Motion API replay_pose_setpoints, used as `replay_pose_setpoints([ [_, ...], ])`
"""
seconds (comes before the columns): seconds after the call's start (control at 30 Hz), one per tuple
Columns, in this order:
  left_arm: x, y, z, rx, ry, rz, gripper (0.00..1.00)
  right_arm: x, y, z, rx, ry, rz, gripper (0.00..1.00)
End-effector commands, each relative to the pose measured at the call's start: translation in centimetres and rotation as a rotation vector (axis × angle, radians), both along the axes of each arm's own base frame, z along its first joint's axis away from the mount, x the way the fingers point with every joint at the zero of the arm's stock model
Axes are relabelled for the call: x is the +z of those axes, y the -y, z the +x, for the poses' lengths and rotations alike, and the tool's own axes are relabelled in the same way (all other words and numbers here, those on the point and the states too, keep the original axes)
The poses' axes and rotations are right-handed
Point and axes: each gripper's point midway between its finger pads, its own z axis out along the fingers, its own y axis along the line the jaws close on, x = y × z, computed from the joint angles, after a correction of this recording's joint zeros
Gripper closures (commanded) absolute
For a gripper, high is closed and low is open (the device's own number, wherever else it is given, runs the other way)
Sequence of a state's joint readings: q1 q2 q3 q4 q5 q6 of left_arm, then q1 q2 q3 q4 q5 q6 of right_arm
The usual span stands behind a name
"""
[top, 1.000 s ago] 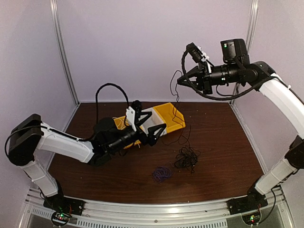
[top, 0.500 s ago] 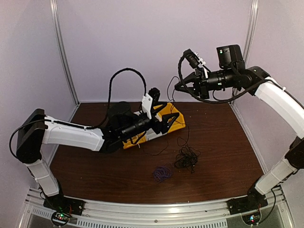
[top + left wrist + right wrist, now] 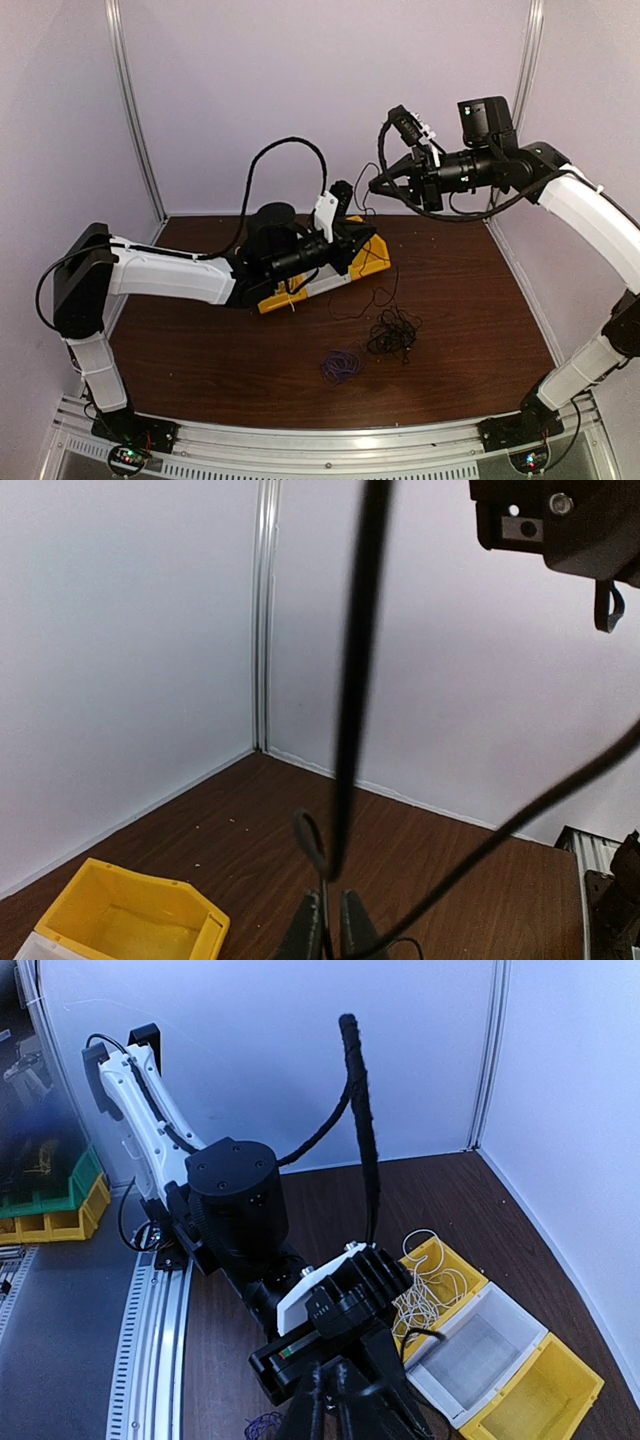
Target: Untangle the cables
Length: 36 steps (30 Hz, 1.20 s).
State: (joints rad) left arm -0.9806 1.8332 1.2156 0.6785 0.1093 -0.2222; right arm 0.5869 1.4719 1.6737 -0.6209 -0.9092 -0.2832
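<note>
Black cable (image 3: 345, 730) in tight pinch of left end effector (image 3: 332, 900), over yellow bin (image 3: 372, 262), and of closed right end effector (image 3: 373, 186), high near the middle. Black tangle (image 3: 392, 335), purple cable (image 3: 342, 365) on counter (image 3: 470, 300), near right of bin; white cable (image 3: 432, 1282) inside bin.

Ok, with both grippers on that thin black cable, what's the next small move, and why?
Probably open the right gripper to hand the cable over to the left gripper, which then lifts it. Both are shut on the same thin black cable, which trails down into the black tangle on the table; lifting it should draw that strand out.
</note>
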Motion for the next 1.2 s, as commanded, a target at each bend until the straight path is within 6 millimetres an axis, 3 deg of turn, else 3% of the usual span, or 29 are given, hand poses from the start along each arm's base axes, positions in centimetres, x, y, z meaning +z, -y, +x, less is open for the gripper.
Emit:
replay_pose_setpoints([
  [0.0, 2.6, 0.1, 0.5, -0.017, 0.009, -0.023, 0.94, -0.4, 1.4, 0.5, -0.015, 0.008, 0.022, 0.82],
  [0.1, 5.7, -0.7, 1.0, -0.001, 0.027, -0.031, 1.00, -4.0, 4.0, 3.0, -0.065, -0.031, 0.020, 0.54],
  [0.17, 8.7, -1.6, 1.5, 0.010, 0.048, -0.048, 1.00, -8.1, 6.0, 4.2, -0.099, -0.076, 0.005, 0.40],
  [0.27, 12.2, -2.5, 1.9, 0.014, 0.064, -0.063, 1.00, -13.7, 7.2, 4.2, -0.113, -0.084, -0.041, 0.28],
  [0.37, 15.6, -3.3, 1.8, 0.028, 0.098, -0.087, 1.00, -18.7, 7.3, 3.9, -0.103, -0.121, -0.068, 0.22],
  [0.63, 25.6, -4.9, 1.6, 0.073, 0.215, -0.180, 1.00, -27.6, 6.0, 3.1, 0.006, -0.343, -0.178, 0.22],
  [0.67, 27.8, -5.4, 1.4, 0.076, 0.241, -0.208, 1.00, -28.6, 5.9, 3.3, -0.008, -0.372, -0.192, 0.24],
  [0.83, 32.4, -6.1, 1.1, 0.082, 0.296, -0.261, 1.00, -32.3, 5.5, 4.2, -0.046, -0.474, -0.250, 0.46],
  [0.93, 34.2, -7.0, 1.2, 0.118, 0.327, -0.280, 1.00, -33.6, 5.6, 4.3, -0.061, -0.512, -0.276, 0.57],
  [1.03, 34.9, -8.0, 1.8, 0.154, 0.334, -0.285, 1.00, -33.7, 5.7, 4.2, -0.066, -0.517, -0.280, 0.60],
  [1.1, 34.3, -8.3, 2.7, 0.181, 0.318, -0.265, 1.00, -33.0, 5.8, 4.3, -0.070, -0.500, -0.274, 0.60],
  [1.17, 32.4, -8.2, 4.1, 0.206, 0.279, -0.219, 1.00, -32.1, 5.9, 4.3, -0.078, -0.474, -0.275, 0.58],
])
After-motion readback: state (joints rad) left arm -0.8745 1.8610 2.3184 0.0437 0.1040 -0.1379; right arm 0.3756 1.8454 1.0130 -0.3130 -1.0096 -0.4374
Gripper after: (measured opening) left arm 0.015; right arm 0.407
